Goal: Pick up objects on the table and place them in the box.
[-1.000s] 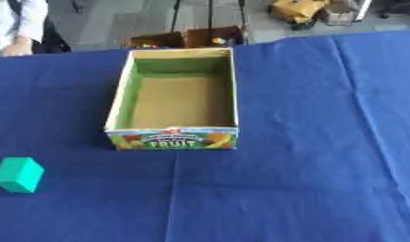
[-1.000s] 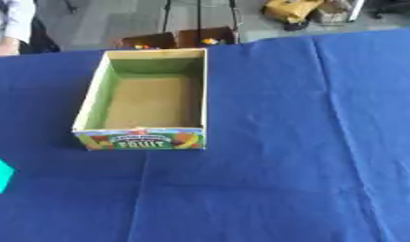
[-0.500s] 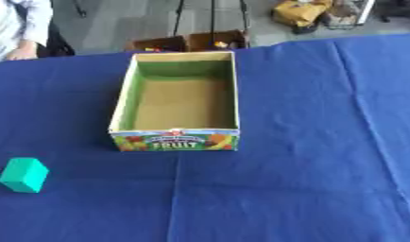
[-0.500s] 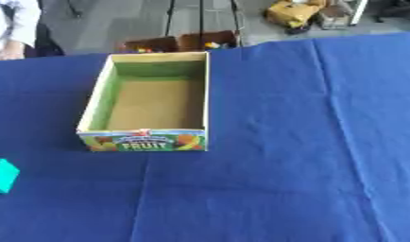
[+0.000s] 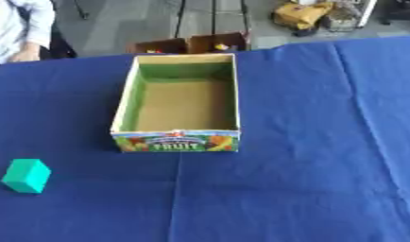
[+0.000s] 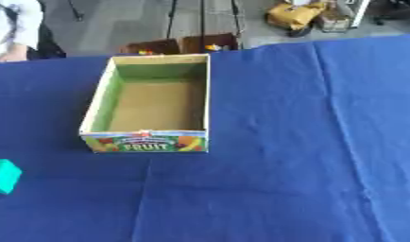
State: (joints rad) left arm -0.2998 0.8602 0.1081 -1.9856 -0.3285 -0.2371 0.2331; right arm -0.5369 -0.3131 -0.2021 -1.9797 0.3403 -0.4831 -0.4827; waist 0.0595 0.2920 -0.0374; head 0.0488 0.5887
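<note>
An open cardboard fruit box (image 5: 177,142) with green inner walls stands in the middle of the blue tablecloth, and nothing lies inside it. A teal block (image 5: 26,175) sits on the cloth at the lower left, apart from the box. Neither of my hands shows in either view.
The blue cloth (image 5: 307,156) covers the whole table, with a few creases on the right. Beyond the far edge stand brown boxes (image 5: 190,45) holding small things, a yellow bag (image 5: 301,14) and a person (image 5: 22,28) at the far left.
The whole picture has shifted a little, so the camera moved. The box and the teal block lie where they were on the cloth.
</note>
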